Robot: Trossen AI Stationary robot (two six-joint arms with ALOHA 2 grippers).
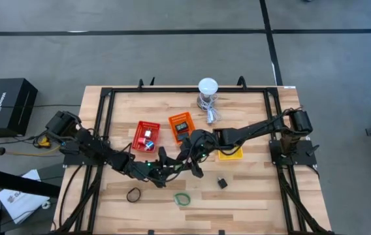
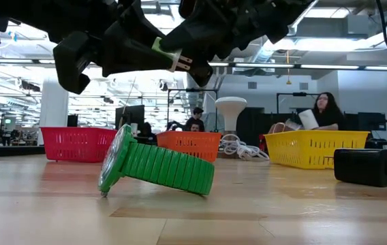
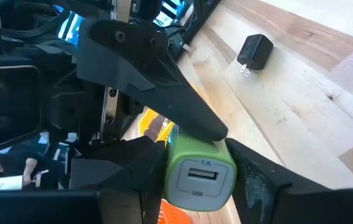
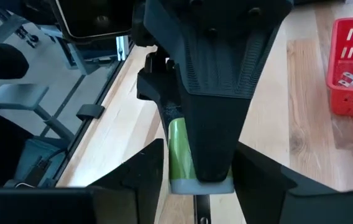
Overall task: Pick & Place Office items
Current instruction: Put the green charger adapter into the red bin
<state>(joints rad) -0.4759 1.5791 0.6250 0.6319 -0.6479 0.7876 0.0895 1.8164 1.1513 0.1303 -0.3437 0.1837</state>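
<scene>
Green USB charger (image 3: 199, 176) was pinched between both grippers mid-table, left gripper (image 3: 195, 186) and right gripper (image 4: 195, 180) each clamped on it (a handover, I'd guess); red basket (image 1: 147, 135) held a few bits, green band (image 1: 183, 199) and black ring (image 1: 133, 194) still waited near

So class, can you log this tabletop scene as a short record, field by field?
charger: green, held up over the table's middle
left gripper: fingers closed on charger
right gripper: at the charger too, facing the left
baskets: red, orange, yellow
loose on table: green band, black band, black plug
lamp: at far edge
</scene>
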